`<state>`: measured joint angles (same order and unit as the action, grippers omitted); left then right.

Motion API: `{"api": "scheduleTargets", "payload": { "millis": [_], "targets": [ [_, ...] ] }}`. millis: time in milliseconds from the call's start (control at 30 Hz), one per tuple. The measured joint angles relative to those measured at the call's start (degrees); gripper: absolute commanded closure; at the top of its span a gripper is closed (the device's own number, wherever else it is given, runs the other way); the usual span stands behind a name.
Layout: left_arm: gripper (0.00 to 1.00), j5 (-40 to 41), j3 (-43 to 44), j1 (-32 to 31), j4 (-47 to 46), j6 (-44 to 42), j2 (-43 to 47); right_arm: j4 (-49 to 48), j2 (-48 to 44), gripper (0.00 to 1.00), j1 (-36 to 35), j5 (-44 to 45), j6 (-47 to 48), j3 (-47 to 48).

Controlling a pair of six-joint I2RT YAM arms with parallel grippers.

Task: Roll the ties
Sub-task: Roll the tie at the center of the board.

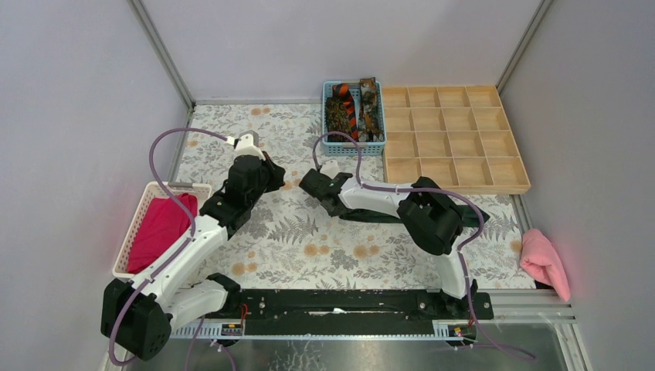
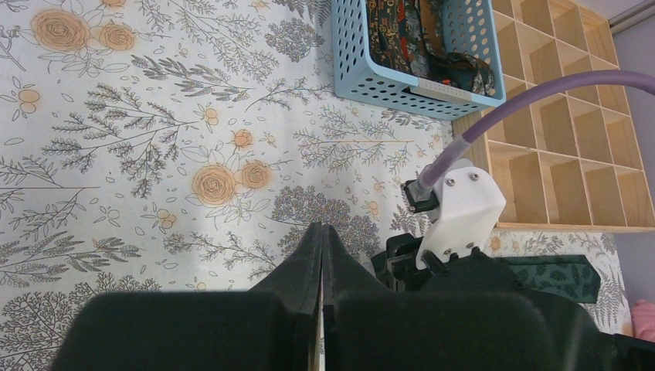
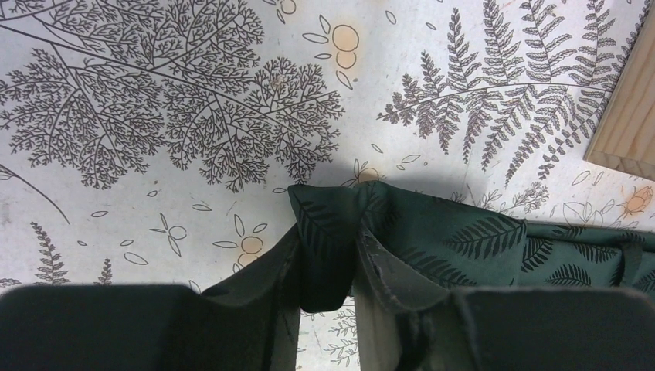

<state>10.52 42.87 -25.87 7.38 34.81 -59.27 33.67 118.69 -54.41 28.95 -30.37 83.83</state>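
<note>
Clamping down on the end of the dark green tie (image 3: 463, 239), the right jaws are pinching the fern-printed cloth between both fingers (image 3: 386, 270), low in the middle of the right wrist view. The rest of the tie is running off toward the right edge of that frame, lying flat on the floral worktop (image 3: 154, 116). From above, the tie is showing only as a dark strip under the right arm (image 1: 432, 216) at the centre of the frame, just in front of the wooden tray (image 1: 456, 187) of square compartments. The left jaws are pressing tightly together with nothing between them, sitting at the bottom middle of the left wrist view over bare floral print. In the overhead view they are facing the right jaws near the centre, close by but apart from them, at the tip of the left arm (image 1: 193, 239). More ties are lying in the blue basket (image 1: 353, 149) at the upper middle of the overhead frame, touching the left side of the wooden tray: an orange-and-black striped tie (image 1: 349, 108) is resting between mottled brown ties (image 1: 337, 116). At the left edge a white basket (image 1: 127, 247) is holding a magenta cloth (image 1: 158, 224), and a pale pink cloth (image 1: 544, 263) is lying at the right edge, well apart from both arms.
</note>
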Motion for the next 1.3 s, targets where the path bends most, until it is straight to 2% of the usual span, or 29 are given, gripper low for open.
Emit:
{"api": "scheduleTargets", "payload": {
  "millis": [167, 367, 600, 867, 1000, 1200, 1300],
  "targets": [
    [1.0, 0.1, -0.4, 0.0, 0.0, -0.3, 0.7, -4.6, -3.5, 0.72, 0.8, -4.2, -0.5, -4.2],
    [1.0, 0.5, -1.0, 0.0, 0.0, -0.3, 2.1, -13.4, -8.9, 0.72, 0.7, -16.0, -3.7, -11.0],
    [1.0, 0.4, -2.3, 0.0, 0.0, -0.2, 2.9, -25.3, -12.7, 0.72, 0.2, -29.4, -8.9, -18.1],
    [1.0, -0.7, -4.4, 0.0, -1.4, -0.2, 2.3, -40.9, -18.8, 0.73, 0.0, -38.3, -15.0, -28.5],
    [1.0, -5.7, -3.9, 0.1, -5.9, -0.6, -3.9, -45.5, -22.2, 0.73, 0.0, -39.8, -16.7, -32.6],
    [1.0, -19.3, 4.5, 0.1, -7.6, -3.5, -19.2, -49.4, -25.1, 0.73, -0.1, -40.6, -17.0, -36.9],
    [1.0, -25.3, 5.0, 0.2, -10.6, -3.7, -21.6, -49.2, -26.3, 0.73, -0.1, -40.5, -16.3, -37.7]
  ]
}}
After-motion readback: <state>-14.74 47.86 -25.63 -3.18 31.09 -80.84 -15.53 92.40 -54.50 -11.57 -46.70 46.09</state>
